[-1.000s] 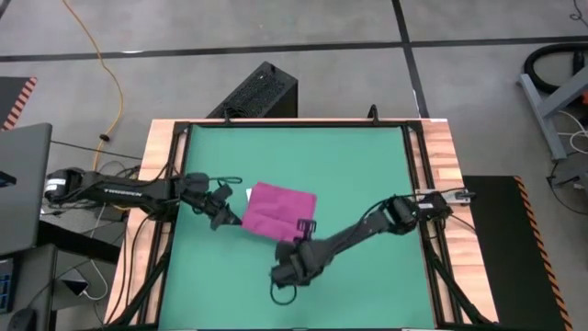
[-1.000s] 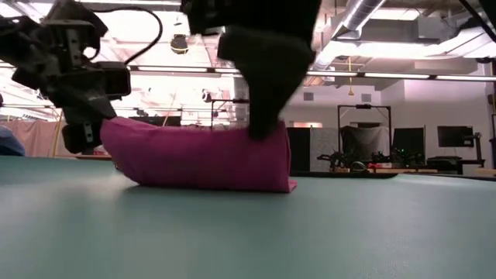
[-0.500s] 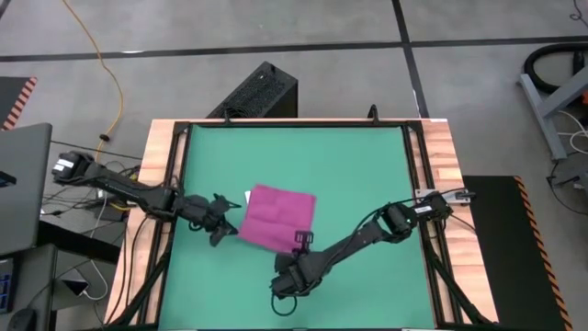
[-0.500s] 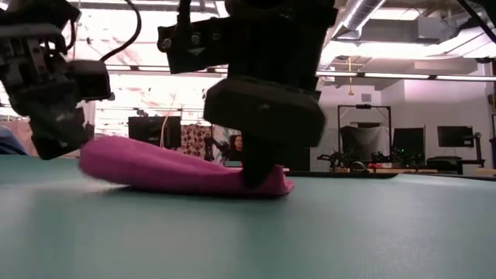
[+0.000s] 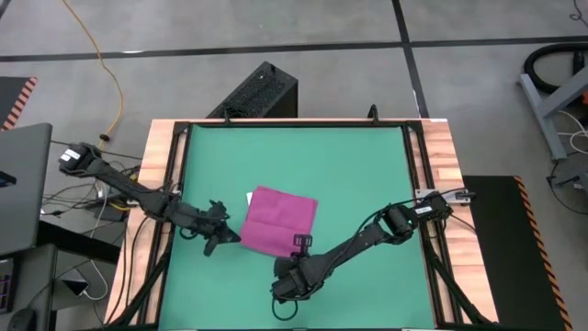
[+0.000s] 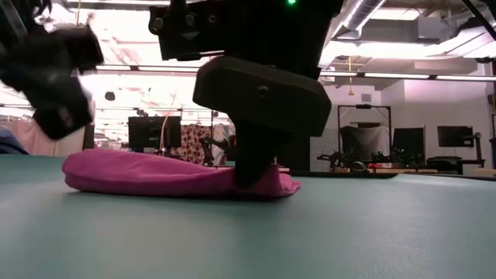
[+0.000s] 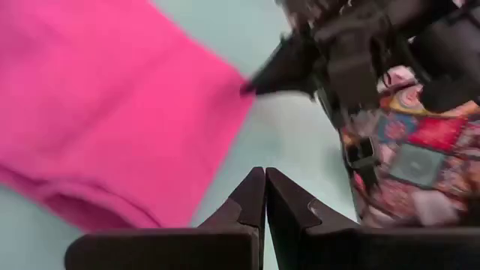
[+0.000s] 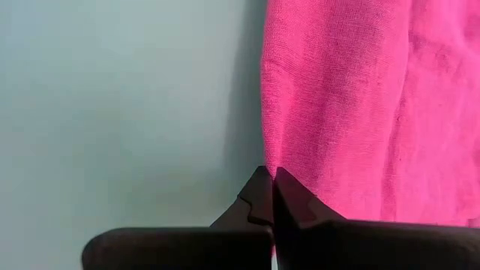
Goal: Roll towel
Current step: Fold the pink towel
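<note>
The magenta towel (image 5: 279,221) lies low on the green table (image 5: 367,165), with its white tag (image 5: 249,197) at the far left corner. In the low view it is a flat mound (image 6: 155,177). My right gripper (image 5: 301,242) is shut at the towel's near edge, close to the near right corner. My left gripper (image 5: 223,241) is shut and empty just off the towel's near left corner (image 7: 112,210), above the table. My right gripper's shut fingertips (image 8: 279,187) rest on the towel's near edge (image 8: 281,161), coming down at a slant from the near side. In the low view the finger (image 6: 252,170) sinks into the cloth, which lies on the table. A thin strip of cloth shows between the fingers.
A wooden frame (image 5: 165,184) borders the table. A black box (image 5: 262,92) stands beyond the far edge and a laptop (image 5: 23,184) to the left. Green table lies open to the far side and to the right of the towel.
Both grippers have moved toward the table's near edge. The towel, a tall bulging fold before, has sunk and spread toward the near edge and now lies low. My left gripper has come away from the towel's left end.
</note>
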Controlling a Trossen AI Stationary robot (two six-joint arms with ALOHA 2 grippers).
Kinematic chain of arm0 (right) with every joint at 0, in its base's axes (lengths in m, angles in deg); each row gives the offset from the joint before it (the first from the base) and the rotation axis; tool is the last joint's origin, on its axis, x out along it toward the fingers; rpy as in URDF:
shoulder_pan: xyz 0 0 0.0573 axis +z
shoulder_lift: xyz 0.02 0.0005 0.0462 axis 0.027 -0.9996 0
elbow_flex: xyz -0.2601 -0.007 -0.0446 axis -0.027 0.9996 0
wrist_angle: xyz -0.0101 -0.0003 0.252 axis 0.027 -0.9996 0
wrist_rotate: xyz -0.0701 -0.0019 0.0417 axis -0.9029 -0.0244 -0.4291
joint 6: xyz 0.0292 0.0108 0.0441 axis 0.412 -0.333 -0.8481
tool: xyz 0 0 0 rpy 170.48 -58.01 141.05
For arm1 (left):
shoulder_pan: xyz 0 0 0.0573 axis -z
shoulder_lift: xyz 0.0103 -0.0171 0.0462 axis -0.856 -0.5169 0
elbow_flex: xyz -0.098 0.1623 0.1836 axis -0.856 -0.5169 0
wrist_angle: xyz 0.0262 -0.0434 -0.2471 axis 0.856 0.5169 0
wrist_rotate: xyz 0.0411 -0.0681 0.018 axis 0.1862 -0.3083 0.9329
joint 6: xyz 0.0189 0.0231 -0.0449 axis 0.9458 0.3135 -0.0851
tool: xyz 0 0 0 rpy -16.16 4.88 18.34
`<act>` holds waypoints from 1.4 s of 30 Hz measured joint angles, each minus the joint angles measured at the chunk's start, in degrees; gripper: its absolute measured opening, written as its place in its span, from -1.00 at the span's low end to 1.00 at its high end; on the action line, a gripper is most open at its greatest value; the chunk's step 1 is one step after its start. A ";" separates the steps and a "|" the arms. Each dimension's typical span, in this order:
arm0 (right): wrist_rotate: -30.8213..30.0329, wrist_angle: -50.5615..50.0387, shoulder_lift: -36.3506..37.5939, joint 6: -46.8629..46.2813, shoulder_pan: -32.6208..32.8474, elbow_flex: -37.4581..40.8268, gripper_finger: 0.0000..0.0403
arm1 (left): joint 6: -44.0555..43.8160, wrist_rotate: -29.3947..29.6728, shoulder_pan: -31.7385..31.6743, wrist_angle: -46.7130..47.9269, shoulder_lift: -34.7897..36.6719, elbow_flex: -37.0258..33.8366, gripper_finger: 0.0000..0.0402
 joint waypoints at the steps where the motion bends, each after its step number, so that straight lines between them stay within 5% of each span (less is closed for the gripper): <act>1: 0.00 0.08 0.00 0.00 0.00 0.00 -0.96 | 1.05 3.62 1.48 -0.62 -0.40 -0.01 -1.00; 7: 0.00 0.08 0.02 0.00 0.00 0.01 -0.96 | 2.80 23.41 8.07 -0.11 -8.25 -0.09 -1.00; 13: -0.02 0.18 0.02 -0.02 -0.02 0.00 -0.96 | 2.98 25.39 12.31 -10.23 -21.32 1.22 -1.00; 21: 0.00 1.85 0.02 -0.04 -0.02 0.00 -0.96 | 3.14 33.94 16.02 -6.62 -34.82 9.24 -1.00; 34: 0.11 1.59 0.09 -0.04 0.99 0.00 -0.94 | -6.74 30.32 16.43 -7.65 -44.95 10.29 -1.00; 42: -4.43 -0.70 3.25 0.40 1.38 0.06 -0.63 | -7.86 24.60 16.50 -7.56 -44.55 10.29 -1.00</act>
